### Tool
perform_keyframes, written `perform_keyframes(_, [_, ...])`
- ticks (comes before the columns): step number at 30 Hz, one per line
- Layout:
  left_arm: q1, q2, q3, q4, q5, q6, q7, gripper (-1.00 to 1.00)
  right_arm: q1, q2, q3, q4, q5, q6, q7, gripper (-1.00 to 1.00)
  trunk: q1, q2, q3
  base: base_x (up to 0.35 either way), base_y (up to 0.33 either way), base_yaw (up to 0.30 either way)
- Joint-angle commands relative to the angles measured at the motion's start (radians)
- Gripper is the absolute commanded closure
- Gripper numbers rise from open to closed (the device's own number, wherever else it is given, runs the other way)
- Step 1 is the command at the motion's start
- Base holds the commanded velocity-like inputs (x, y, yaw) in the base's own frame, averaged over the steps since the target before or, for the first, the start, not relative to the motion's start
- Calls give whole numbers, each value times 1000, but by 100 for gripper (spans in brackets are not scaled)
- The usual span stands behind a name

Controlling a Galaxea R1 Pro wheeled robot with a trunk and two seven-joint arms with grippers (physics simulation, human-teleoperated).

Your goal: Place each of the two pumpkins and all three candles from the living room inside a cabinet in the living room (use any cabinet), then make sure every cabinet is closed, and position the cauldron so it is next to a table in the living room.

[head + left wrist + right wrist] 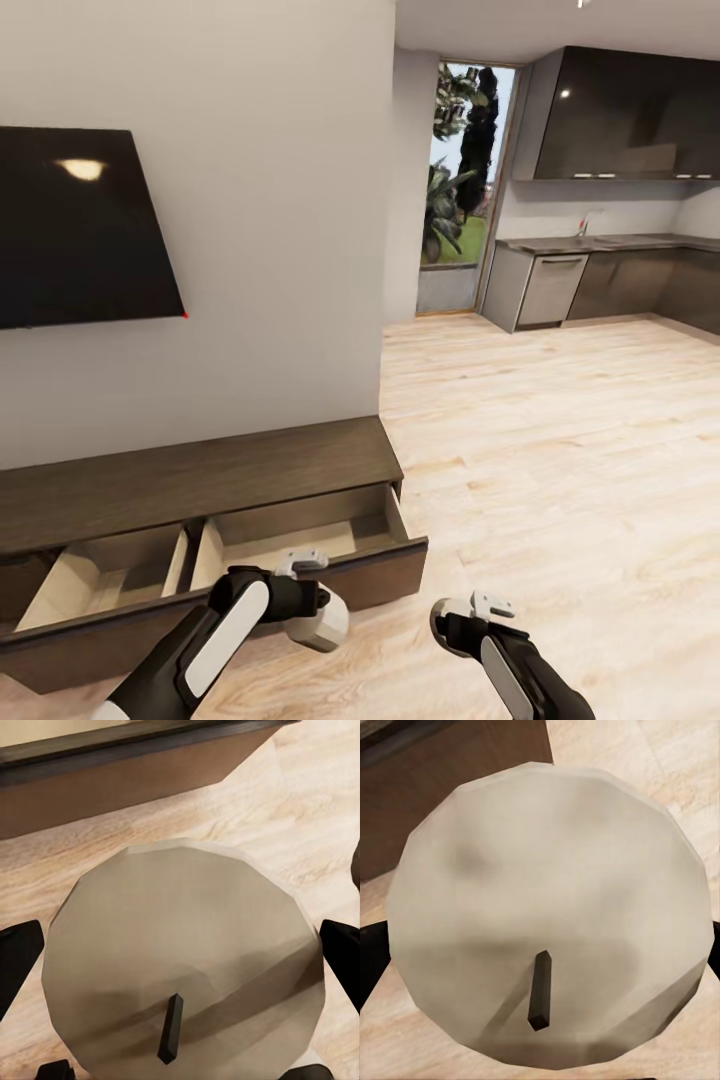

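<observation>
Head view looks down over the cabinet (200, 475), a long low dark-brown unit against the wall under a black TV (85, 225). Two of its drawers stand pulled out: the left drawer (105, 580) and the right drawer (310, 535), both showing pale beige insides. The left hand (305, 590) hangs just in front of the right drawer's front panel, over the wood floor (560, 450). The right hand (475, 620) is off to the right of the cabinet, above bare floor and clear of the drawers.

Left wrist view shows a pale candle (184, 960) (round, cream, with a short dark wick) sitting between the dark fingers (341, 952), which press at either side of it; the left hand holds it. Behind it lie floor planks and the brown drawer front.

Right wrist view shows a second candle (551, 911) of the same kind, with dark fingers (371, 960) just visible at its edge, so the right hand grips it too. A corner of dark cabinet wood sits behind it, floor beside that.

Farther back, the kitchen has grey cupboards (625, 115) and a counter (600, 243), with a tall window (465, 165) showing plants.
</observation>
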Motion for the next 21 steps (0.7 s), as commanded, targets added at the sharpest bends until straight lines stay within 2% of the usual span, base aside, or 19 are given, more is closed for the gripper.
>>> perform_keyframes(1, [-1, 2, -2, -1, 11, 0, 10, 100, 0, -1, 4, -3, -11, 3, -11, 100, -4, 7, 2, 0, 0, 0])
perform_keyframes(14, [-1, 5, 1, 0, 10, 1, 9, 100, 0, -1, 6, -4, -6, 13, -16, 100, -54, 98, 43, 0, 0, 0])
perform_keyframes(21, [-1, 7, 4, 2, 21, 1, 3, 100, 0, -1, 7, -4, -6, 7, -18, 100, -54, 98, 43, 0, 0, 0])
